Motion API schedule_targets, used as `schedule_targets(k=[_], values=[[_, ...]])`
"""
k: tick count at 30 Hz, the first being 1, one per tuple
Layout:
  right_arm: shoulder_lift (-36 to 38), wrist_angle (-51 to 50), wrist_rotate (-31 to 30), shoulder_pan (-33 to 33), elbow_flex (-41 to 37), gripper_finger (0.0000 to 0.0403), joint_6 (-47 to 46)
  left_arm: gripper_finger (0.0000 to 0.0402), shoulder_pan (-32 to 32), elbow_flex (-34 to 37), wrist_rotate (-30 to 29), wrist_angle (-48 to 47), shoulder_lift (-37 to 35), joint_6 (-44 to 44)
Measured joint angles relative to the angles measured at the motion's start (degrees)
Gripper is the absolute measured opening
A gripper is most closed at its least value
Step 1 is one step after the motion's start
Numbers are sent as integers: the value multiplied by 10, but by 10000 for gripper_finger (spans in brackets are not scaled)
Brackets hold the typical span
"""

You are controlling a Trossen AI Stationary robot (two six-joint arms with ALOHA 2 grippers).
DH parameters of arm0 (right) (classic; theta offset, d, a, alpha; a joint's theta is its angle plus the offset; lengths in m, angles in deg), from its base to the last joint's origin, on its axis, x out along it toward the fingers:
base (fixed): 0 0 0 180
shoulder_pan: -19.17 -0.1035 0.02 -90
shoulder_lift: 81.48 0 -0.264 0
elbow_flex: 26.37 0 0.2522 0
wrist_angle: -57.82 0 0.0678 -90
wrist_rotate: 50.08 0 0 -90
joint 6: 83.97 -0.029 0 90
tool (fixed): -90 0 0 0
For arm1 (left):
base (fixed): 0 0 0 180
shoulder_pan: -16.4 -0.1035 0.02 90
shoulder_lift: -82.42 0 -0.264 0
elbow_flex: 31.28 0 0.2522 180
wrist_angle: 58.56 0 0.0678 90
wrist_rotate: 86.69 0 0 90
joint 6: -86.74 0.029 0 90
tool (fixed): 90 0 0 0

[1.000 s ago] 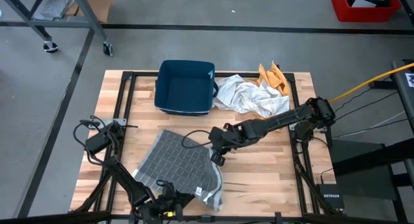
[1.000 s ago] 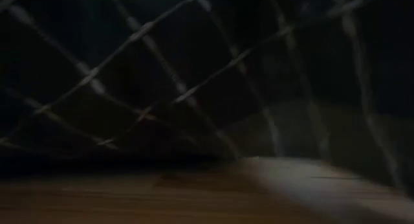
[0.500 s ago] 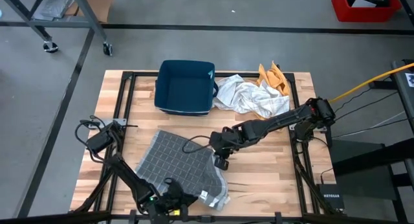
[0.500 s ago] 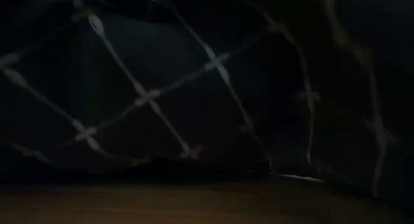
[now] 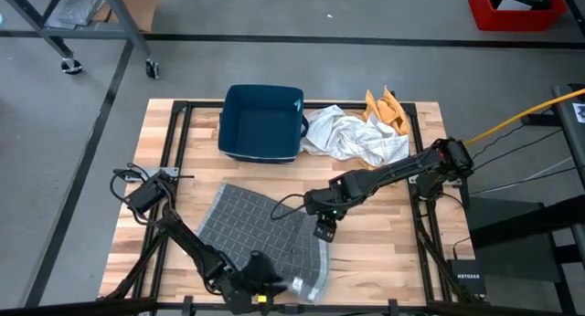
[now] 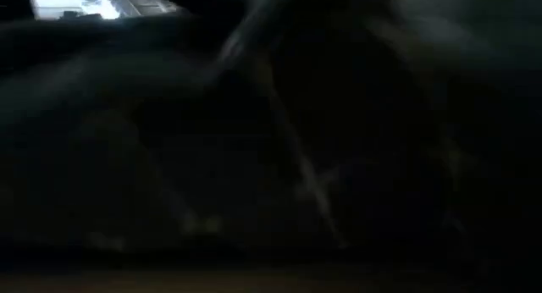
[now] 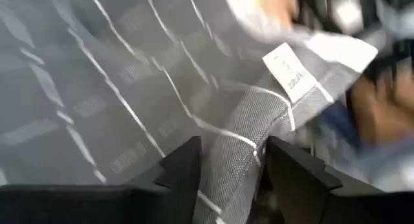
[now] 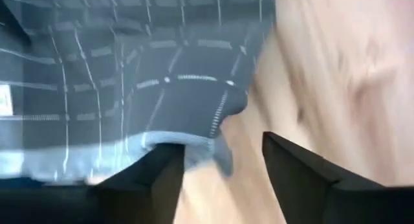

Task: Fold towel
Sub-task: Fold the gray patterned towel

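Grey grid-patterned cloth towel (image 5: 260,238) spread, partly rumpled, on the near half of the wooden slatted table (image 5: 384,238), with one corner turned up at the near edge. White care label (image 7: 289,70) visible on that raised corner in the left wrist view.

Left gripper (image 5: 265,281) at the towel's near edge; a fold of grey cloth between its two dark fingers (image 7: 184,172), jaws part open and no longer closed on the fabric, label just beyond the fingertips.

Right gripper (image 5: 324,230) low over the towel's edge on the side towards the right arm. Jaws parted in the right wrist view; one dark finger (image 8: 145,175) lying under a curled lip of the towel hem, the other finger over bare wood just beside the hem (no cloth between the two tips, as far as visible).

Low view almost wholly dark, blocked by cloth close to the lens; nothing there to confirm.

Far side of the table, well apart from both jaws: dark blue rectangular fabric bin (image 5: 262,122), crumpled white cloth (image 5: 352,138) beside it, orange cloth (image 5: 386,109) touching the white one.
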Motion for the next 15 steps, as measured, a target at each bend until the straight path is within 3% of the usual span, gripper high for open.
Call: schedule_targets(k=[4,11,15], values=[[0,-26,36,-25,0,242,-24,158,2,0,85,1,0,41],[0,-18,33,-90,0,242,-24,159,-4,0,81,1,0,60],[0,43,0,-119,0,241,-45,160,-20,0,76,2,0,80]])
